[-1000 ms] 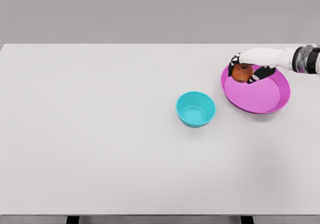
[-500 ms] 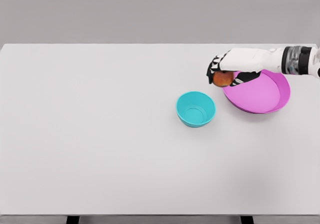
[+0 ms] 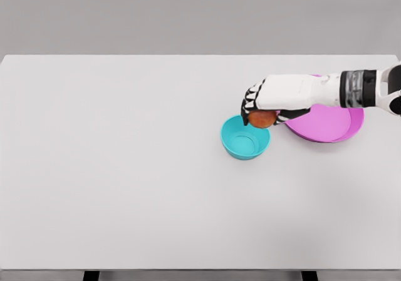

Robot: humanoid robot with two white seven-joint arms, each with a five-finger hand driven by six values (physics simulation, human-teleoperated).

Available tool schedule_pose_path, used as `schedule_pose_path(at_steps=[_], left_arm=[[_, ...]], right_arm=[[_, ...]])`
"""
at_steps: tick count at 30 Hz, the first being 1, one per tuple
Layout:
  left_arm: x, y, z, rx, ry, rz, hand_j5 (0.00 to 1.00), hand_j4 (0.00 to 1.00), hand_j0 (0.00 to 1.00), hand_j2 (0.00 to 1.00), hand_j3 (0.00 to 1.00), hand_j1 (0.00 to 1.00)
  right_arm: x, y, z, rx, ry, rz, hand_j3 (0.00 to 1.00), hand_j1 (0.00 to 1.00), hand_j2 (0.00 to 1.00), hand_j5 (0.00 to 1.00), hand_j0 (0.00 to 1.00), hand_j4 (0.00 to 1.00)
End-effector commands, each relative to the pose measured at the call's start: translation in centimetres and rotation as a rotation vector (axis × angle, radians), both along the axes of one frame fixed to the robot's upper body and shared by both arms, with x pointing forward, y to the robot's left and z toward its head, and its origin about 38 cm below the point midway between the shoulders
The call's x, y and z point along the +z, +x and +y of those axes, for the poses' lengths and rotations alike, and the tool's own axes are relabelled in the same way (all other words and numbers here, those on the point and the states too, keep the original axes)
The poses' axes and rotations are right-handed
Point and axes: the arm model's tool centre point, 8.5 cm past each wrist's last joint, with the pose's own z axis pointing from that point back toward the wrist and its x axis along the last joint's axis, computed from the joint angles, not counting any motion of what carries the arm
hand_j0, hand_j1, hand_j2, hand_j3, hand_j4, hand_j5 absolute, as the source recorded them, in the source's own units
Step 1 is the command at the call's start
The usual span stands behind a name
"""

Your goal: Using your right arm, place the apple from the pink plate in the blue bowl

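The round, red-orange apple [image 3: 262,118] is held above the far right rim of the small turquoise-blue plastic bowl [image 3: 245,137], partly overlapping that rim in the head view. A second ago it was seen gripped over the far part of the shallow pink round plate [image 3: 326,123]; since then it has been carried leftward, clear of the plate, so the transfer is judged almost complete, with only a slight further shift over the bowl's hollow and a release remaining. The apple's skin is seen as mottled orange-red, its upper half hidden under the hand. It is clamped from above by the curled fingers of the white right hand [image 3: 266,102], whose black-jointed fingertips are wrapped around its left side. The bowl is placed right of the white tabletop's [image 3: 125,168] centre, and the plate is set close to the right edge, nearer the far corner. The left arm is not shown.
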Motion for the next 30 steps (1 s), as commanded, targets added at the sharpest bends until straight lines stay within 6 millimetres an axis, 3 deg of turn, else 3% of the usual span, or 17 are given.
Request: schedule_pose_path(at_steps=[1,16,17,18,19,26,29,30], left_arm=[[0.0,0.0,0.0,0.000,0.000,0.000,1.00,1.00,1.00,1.00,1.00,1.00],[0.0,0.0,0.0,0.000,0.000,0.000,1.00,1.00,1.00,1.00,1.00,1.00],[0.0,0.0,0.0,0.000,0.000,0.000,1.00,1.00,1.00,1.00,1.00,1.00],[0.0,0.0,0.0,0.000,0.000,0.000,1.00,1.00,1.00,1.00,1.00,1.00],[0.0,0.0,0.0,0.000,0.000,0.000,1.00,1.00,1.00,1.00,1.00,1.00],[0.0,0.0,0.0,0.000,0.000,0.000,1.00,1.00,1.00,1.00,1.00,1.00],[0.0,0.0,0.0,0.000,0.000,0.000,1.00,1.00,1.00,1.00,1.00,1.00],[0.0,0.0,0.0,0.000,0.000,0.000,1.00,1.00,1.00,1.00,1.00,1.00]], right_arm=[[-0.2,-0.3,0.6,0.017,0.002,0.007,0.56,0.56,0.56,0.56,0.56,0.56],[-1.4,-0.6,2.0,0.049,0.000,0.035,0.57,0.57,0.57,0.57,0.57,0.57],[-1.4,-0.6,2.0,0.049,-0.002,0.034,0.60,0.60,0.60,0.60,0.60,0.60],[-1.4,-0.5,2.0,0.046,0.000,0.037,0.94,0.94,0.94,0.94,0.94,0.94],[-1.4,-0.5,1.9,0.043,-0.001,0.037,1.00,1.00,1.00,1.00,1.00,1.00],[-1.3,-0.4,1.9,0.044,0.000,0.034,1.00,1.00,1.00,1.00,1.00,1.00],[-0.2,-0.1,1.2,0.027,0.007,0.007,1.00,1.00,1.00,1.00,1.00,1.00],[1.3,0.3,0.3,-0.001,0.030,-0.027,1.00,1.00,1.00,1.00,1.00,1.00]])
